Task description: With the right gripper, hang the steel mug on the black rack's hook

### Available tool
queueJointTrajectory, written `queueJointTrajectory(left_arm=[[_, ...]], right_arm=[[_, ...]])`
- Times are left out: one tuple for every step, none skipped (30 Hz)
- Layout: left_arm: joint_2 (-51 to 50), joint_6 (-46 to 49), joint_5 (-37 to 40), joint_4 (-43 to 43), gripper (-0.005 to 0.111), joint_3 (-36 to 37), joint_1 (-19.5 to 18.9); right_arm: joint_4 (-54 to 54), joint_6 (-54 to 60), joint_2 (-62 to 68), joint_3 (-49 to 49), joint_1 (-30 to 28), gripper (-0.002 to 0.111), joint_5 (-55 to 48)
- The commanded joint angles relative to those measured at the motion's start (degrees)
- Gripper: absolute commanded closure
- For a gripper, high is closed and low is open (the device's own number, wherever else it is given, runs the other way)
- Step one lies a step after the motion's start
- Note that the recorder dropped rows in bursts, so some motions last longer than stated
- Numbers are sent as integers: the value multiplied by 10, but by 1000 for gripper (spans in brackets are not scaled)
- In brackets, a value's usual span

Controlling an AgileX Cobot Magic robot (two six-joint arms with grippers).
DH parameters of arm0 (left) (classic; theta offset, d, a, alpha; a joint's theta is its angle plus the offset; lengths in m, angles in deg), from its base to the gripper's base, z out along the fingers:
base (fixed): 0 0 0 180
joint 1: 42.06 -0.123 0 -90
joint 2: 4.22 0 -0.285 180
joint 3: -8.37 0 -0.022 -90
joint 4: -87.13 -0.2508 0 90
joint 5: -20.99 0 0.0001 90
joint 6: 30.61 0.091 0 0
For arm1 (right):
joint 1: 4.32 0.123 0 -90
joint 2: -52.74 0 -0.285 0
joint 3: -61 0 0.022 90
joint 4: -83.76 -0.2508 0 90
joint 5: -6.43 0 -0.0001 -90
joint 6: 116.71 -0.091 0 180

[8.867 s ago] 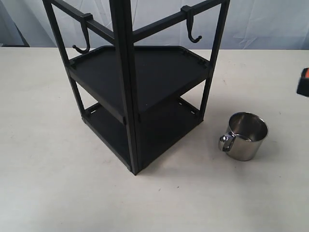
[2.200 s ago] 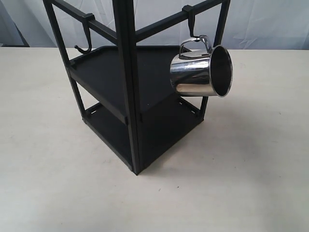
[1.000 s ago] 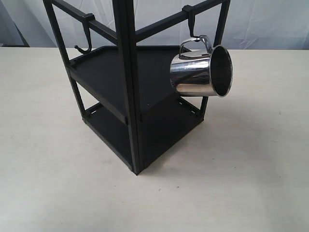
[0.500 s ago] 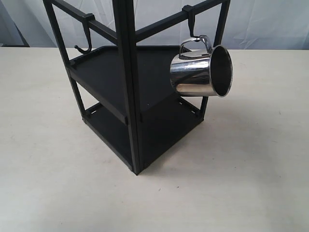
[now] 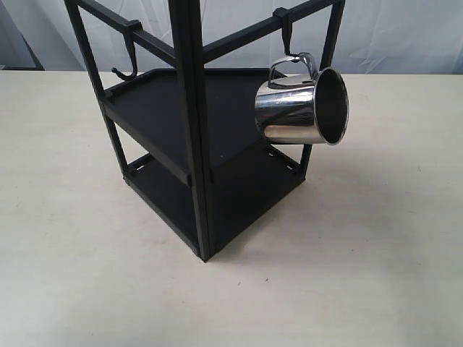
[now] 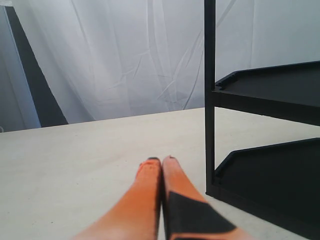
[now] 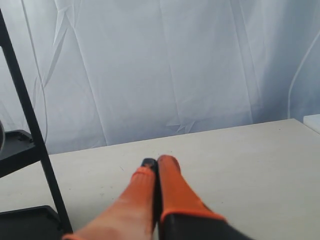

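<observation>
Steel mug (image 5: 300,108) hangs by handle on hook (image 5: 287,40) of black rack (image 5: 189,130), unmoved for two seconds; right tool (image 7: 156,163) closed, empty, clear. Task looks complete.

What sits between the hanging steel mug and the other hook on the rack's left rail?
In the exterior view, the black rack's front corner post crosses between the steel mug and the empty hook; nothing else hangs there.
</observation>
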Motion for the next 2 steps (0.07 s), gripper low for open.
queueJointTrajectory(left_arm=[[3, -1, -3, -5, 105, 0, 3], [3, -1, -3, -5, 105, 0, 3]], right_arm=[[1, 2, -4, 2, 1, 108, 6], [1, 2, -4, 2, 1, 108, 8]])
